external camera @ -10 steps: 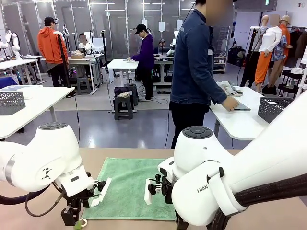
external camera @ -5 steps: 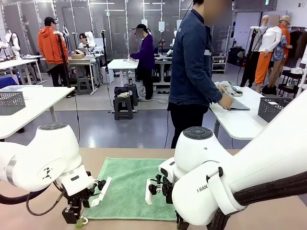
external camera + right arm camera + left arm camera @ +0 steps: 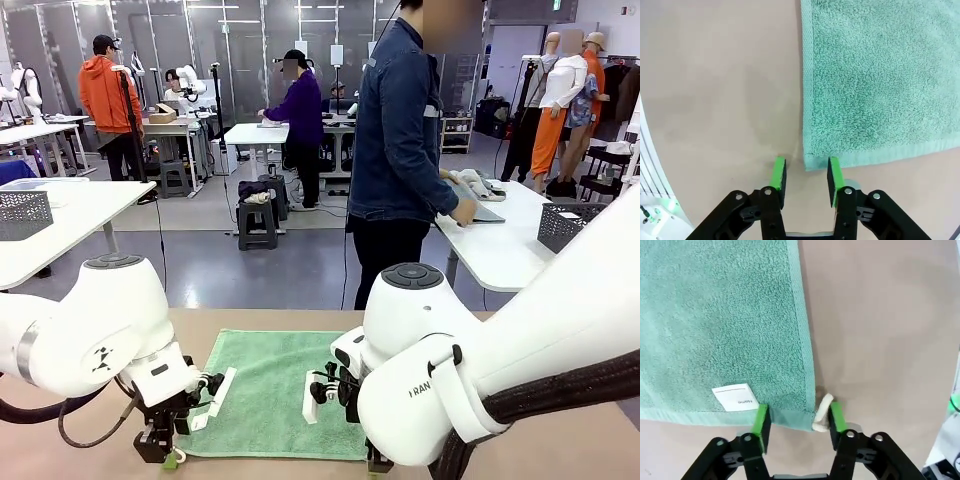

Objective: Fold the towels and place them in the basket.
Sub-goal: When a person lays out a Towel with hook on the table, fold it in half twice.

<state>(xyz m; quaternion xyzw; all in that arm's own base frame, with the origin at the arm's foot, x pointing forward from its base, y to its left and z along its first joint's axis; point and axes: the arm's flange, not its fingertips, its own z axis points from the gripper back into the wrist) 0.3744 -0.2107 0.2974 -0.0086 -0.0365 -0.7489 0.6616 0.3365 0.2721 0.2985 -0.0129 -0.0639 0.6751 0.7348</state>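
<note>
Now narrowing around mint green towel (image 3: 715,315) corners: left gripper (image 3: 797,422), right gripper (image 3: 805,175), jaws part-open, not yet pinching; heralds first fold.

Robotics lab, open-plan hall: rows of white work tables (image 3: 70,215) on a grey floor (image 3: 250,270), with people (image 3: 400,140) standing at work beside them. Tall black stands (image 3: 218,100) by the benches, dark lattice baskets (image 3: 22,213) on tabletops, glass partitions (image 3: 240,40) behind. Two white robot arms (image 3: 90,330) sit at the near tan table (image 3: 195,322).
</note>
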